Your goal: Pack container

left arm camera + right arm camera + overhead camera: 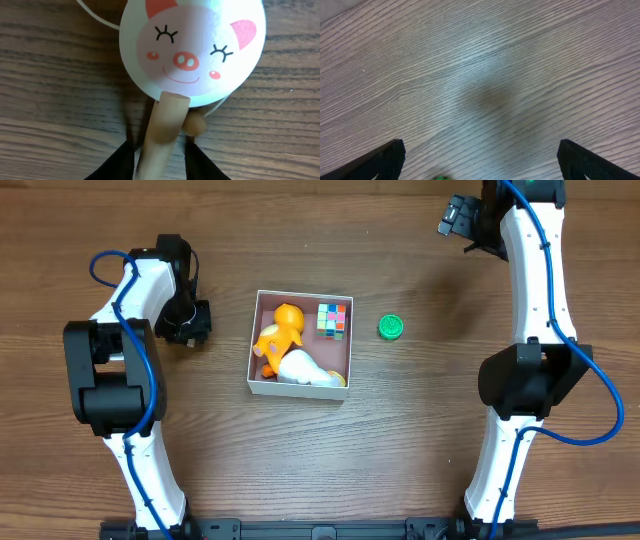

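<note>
The container (296, 390), a shallow white-walled square box with a reddish-brown inside, sits mid-table. It holds an orange toy (278, 330), a colour cube (333, 319) and a white toy (305, 368). My left gripper (190, 322) is left of the box, low over the table. In the left wrist view its fingers (160, 150) are closed round the wooden handle of a pig-face rattle drum (192, 47). The drum is hidden under the gripper in the overhead view. My right gripper (462, 220) is open and empty at the far right (480, 160).
A small green round cap (390, 328) lies on the table just right of the box; its edge shows at the bottom of the right wrist view (440, 178). Bare wood surrounds the box.
</note>
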Robot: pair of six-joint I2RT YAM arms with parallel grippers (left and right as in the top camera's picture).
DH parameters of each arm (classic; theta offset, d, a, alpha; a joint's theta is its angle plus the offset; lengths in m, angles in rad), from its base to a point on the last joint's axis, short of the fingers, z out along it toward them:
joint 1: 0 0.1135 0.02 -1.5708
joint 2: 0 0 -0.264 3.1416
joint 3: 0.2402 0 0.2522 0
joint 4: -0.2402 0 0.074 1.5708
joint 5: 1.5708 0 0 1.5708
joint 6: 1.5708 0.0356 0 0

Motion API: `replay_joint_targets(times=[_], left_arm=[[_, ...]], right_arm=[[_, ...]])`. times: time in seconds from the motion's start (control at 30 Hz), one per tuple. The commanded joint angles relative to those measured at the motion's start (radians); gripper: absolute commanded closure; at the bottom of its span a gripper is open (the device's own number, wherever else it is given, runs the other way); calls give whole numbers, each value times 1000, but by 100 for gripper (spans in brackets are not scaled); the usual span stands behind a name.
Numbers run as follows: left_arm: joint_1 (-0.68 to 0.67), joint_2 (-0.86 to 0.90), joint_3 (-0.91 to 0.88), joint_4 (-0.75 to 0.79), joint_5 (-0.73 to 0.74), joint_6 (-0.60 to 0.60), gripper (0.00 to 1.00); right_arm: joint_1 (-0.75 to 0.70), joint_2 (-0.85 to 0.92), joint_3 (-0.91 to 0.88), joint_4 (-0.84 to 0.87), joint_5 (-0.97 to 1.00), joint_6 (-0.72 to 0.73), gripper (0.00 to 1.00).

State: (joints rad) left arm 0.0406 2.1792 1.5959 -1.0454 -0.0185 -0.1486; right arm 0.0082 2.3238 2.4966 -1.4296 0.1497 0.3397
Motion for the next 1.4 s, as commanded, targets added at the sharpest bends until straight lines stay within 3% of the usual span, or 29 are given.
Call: replay_joint_targets(times=[0.0, 0.1, 0.2, 0.63, 0.9, 1.13, 1.37], left_arm=[[-2, 8, 14, 26, -6, 34, 64], [-2, 8, 13, 45, -7, 60, 64], [-2, 8, 13, 48, -6, 60, 73], [-2, 8, 23, 21, -6, 60, 83], [-20, 8, 316, -98, 17, 87, 84], [-209, 8, 521, -178, 20, 147, 83], [-450, 8, 533, -193, 61, 100, 80]], right_arm=[[-2, -12, 30, 4, 14, 5, 0], [-2, -12, 30, 4, 14, 5, 0], [-2, -12, 30, 4, 14, 5, 0], [-2, -12, 30, 4, 14, 5, 0], [-2, -12, 30, 4, 14, 5, 0], [-2, -12, 30, 4, 14, 5, 0], [-2, -12, 30, 4, 14, 5, 0]])
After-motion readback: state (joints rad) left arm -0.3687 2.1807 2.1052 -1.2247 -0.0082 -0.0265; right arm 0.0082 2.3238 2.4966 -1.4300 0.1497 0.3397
